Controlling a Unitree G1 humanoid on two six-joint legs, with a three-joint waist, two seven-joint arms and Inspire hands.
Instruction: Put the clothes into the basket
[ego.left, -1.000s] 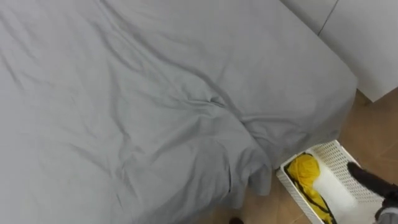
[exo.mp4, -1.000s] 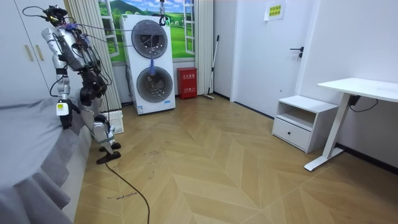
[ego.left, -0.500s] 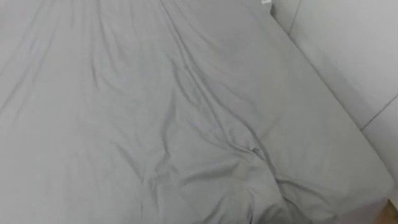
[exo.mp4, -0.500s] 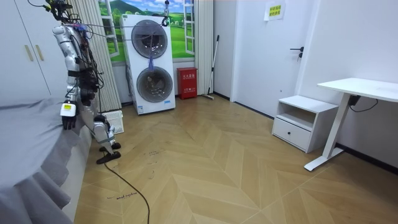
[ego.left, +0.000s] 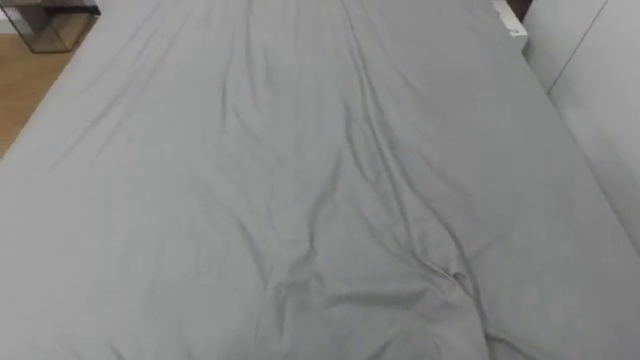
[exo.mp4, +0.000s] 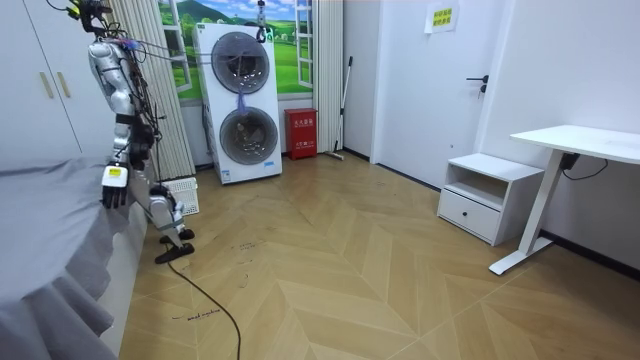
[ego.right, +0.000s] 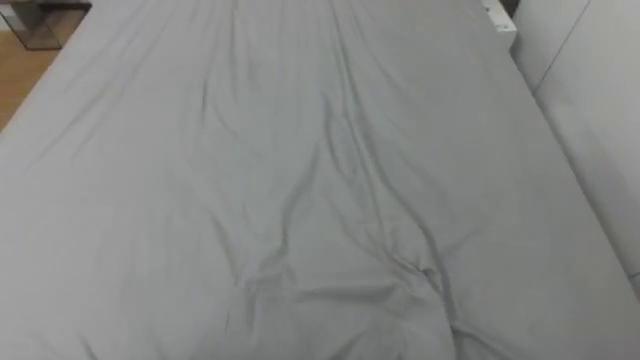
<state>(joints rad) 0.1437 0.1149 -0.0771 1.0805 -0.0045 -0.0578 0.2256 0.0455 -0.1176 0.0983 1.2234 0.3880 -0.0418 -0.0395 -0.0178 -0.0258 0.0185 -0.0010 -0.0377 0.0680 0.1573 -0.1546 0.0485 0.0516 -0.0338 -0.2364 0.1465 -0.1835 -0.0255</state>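
Left eye view looked along the bed (ego.left: 300, 200). Its grey sheet was bunched into creases at the near edge, and long folds ran from there toward the far end. Past the bed's far left corner lay a strip of wooden floor (ego.left: 22, 85) with a dark glass box (ego.left: 55, 18) on it. A small white object (ego.left: 509, 20) sat at the bed's far right corner, and white panels (ego.left: 600, 70) ran along the bed's right side.

Room view showed the robot standing upright at the bed's side, facing it. Its left hand (exo.mp4: 113, 190) hung down just beside the bed's edge. It was too small to tell whether the fingers were spread or curled. The white basket (exo.mp4: 181, 195) stood on the floor just behind the robot's legs, at the robot's right, close beside the bed and against the curtain (exo.mp4: 160, 90). What lay inside it could not be made out. Farther from the bed stood two stacked washers (exo.mp4: 245, 100) and a red box (exo.mp4: 301, 133). Well apart from the bed, at the room view's right, were a nightstand (exo.mp4: 484, 197) and a desk (exo.mp4: 575, 145).
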